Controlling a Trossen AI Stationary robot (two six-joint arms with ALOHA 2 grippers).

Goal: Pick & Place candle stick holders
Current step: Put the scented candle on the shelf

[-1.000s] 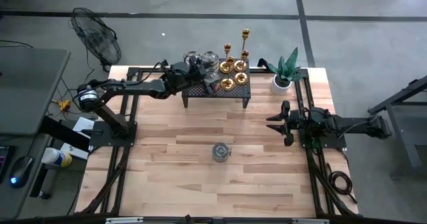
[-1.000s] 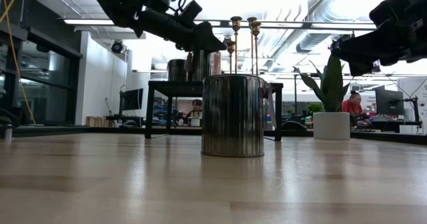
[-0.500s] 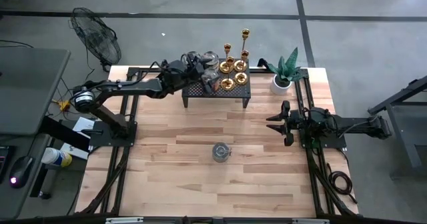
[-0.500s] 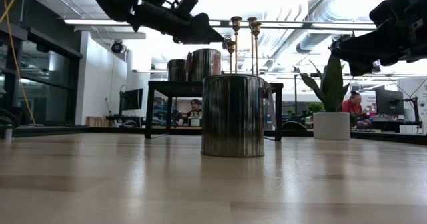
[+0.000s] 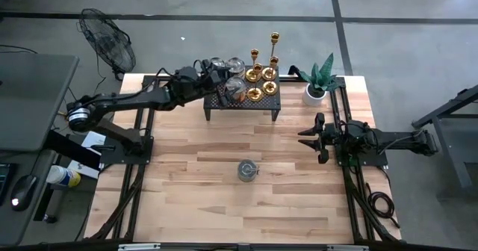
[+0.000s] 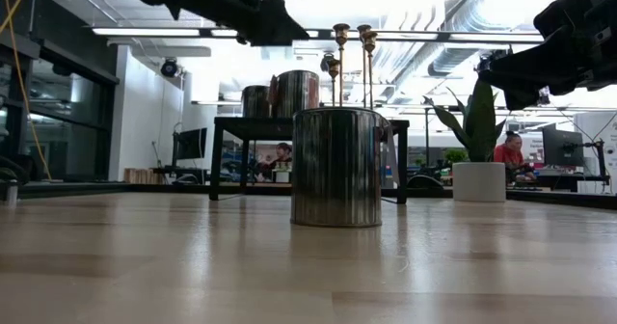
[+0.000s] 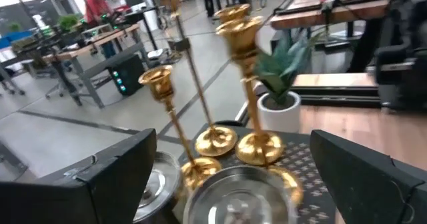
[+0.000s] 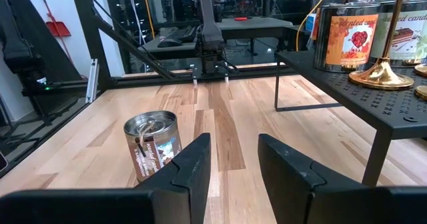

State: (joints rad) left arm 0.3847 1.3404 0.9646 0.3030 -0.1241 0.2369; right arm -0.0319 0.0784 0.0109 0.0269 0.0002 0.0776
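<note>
Several gold candle stick holders (image 5: 262, 78) stand on their round bases on the right half of a black perforated stand (image 5: 243, 100) at the table's far edge. They also show in the left wrist view (image 7: 257, 144), the low view (image 6: 339, 64) and the right wrist view (image 8: 383, 74). My left gripper (image 5: 228, 93) hovers open above the stand's left half, its fingers (image 7: 113, 177) spread wide on either side of a silver tin (image 7: 233, 197), with the holders just beyond. My right gripper (image 5: 310, 139) waits open and empty at the table's right side.
Two more tins (image 5: 225, 63) stand at the stand's far left. A silver tin (image 5: 247, 169) stands on the table's middle. A potted plant (image 5: 317, 83) stands right of the stand. A fan (image 5: 108, 42) stands off the far left corner. People sit in the room behind.
My left gripper has risen and drawn back a little toward the table's left edge, away from the stand's top. The tin below it on the stand now shows uncovered. My right arm has kept still.
</note>
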